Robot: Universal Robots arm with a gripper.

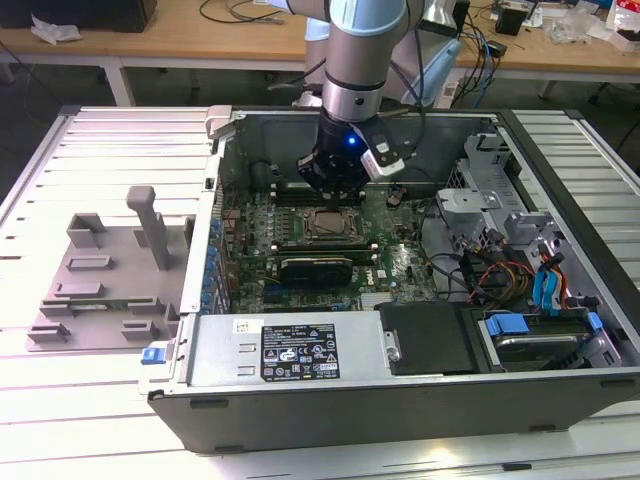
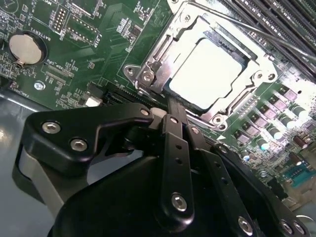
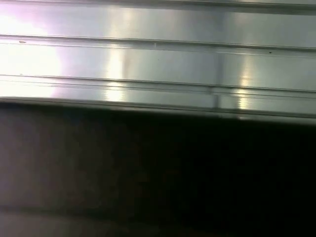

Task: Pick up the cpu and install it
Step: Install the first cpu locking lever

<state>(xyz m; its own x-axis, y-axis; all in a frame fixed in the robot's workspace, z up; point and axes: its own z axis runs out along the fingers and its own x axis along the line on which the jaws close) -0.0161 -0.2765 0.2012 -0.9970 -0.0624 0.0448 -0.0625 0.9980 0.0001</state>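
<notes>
Now the gripper [image 2: 170, 106], fingers pressed together, touches the cpu [image 2: 205, 74] seated in its socket [image 2: 148, 74], memory slots [image 2: 276, 24] just beside.

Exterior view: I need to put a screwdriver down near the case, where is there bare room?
The slatted table is bare in front of the grey tray, and behind it toward the case's rear corner. Inside the case it is crowded: the gripper hangs over the cpu, with cables at the exterior view's right.

A grey tray [image 1: 100, 285] lies beside the open computer case [image 1: 400, 400].
</notes>
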